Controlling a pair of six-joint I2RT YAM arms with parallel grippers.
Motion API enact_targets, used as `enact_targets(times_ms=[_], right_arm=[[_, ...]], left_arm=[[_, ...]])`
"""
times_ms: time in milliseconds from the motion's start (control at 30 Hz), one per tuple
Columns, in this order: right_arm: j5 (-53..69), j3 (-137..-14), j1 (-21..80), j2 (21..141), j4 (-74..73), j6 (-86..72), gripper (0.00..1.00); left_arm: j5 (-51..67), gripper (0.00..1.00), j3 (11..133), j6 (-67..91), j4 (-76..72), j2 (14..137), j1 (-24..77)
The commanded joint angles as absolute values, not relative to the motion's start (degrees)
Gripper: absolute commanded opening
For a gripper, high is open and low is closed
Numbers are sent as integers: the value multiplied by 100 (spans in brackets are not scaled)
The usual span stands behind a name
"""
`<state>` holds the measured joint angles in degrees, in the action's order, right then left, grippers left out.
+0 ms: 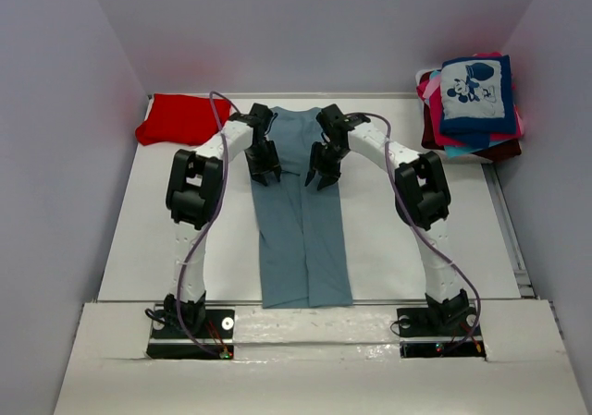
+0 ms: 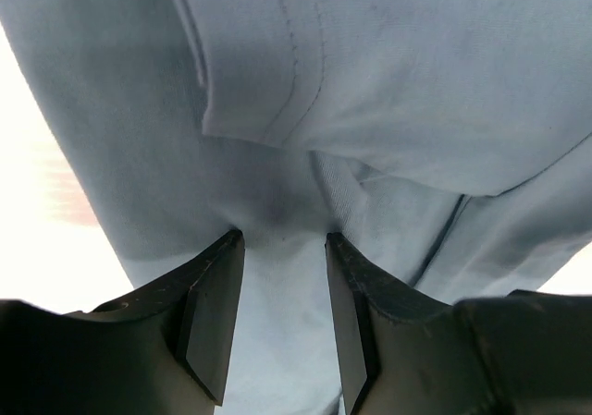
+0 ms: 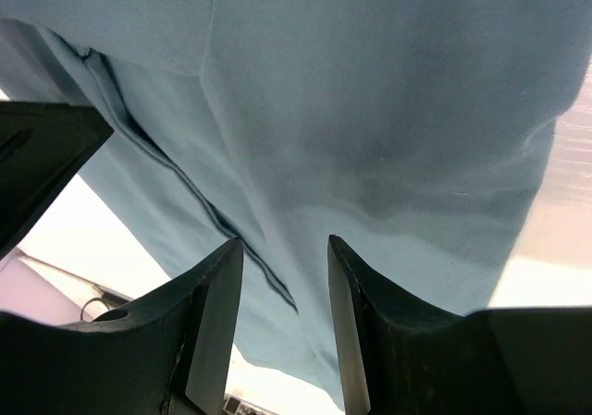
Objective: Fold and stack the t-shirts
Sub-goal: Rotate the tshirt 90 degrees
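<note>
A dusty grey-blue t-shirt (image 1: 301, 249) lies down the middle of the table, folded lengthwise into a long narrow strip. My left gripper (image 1: 266, 173) and right gripper (image 1: 319, 176) point down side by side over its far half. In the left wrist view the left gripper (image 2: 284, 239) is open, its fingertips (image 2: 233, 241) resting on the cloth (image 2: 416, 82), which puckers a little between them. The right gripper (image 3: 285, 241) is open too, just over the shirt (image 3: 370, 110) beside a folded hem. A folded red t-shirt (image 1: 180, 119) lies at the back left.
A stack of folded t-shirts (image 1: 474, 110), a navy one with a cartoon-mouse print on top, sits at the back right corner. Grey walls close in the table (image 1: 407, 239) on three sides. Both arm bases stand at the near edge.
</note>
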<state>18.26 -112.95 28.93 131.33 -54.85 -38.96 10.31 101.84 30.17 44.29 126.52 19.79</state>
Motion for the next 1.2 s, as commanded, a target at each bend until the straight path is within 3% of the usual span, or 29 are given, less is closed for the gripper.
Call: enact_targets(times_ms=[0,267,500,767,1167], right_arm=[[2170,-11557,2874,13174,-5345,-3823,47],[2786,-11944,2874,13579,-5115,-3929,46],[2778,-12058,2874,13623,-5168,-3876,45],[2023,-11303,2874,12929,-5343,-3691,45],[1504,-11460,2558,12726,-5730,-3727,45]], left_arm=[[976,51,10608,2909,4632,12586,1986],[668,51,10986,2971,4640,12384,1829],[527,50,11952,2901,4983,12954,1767],[430,51,11259,2795,4807,12726,1609],[580,52,11259,2689,5115,13280,1503]])
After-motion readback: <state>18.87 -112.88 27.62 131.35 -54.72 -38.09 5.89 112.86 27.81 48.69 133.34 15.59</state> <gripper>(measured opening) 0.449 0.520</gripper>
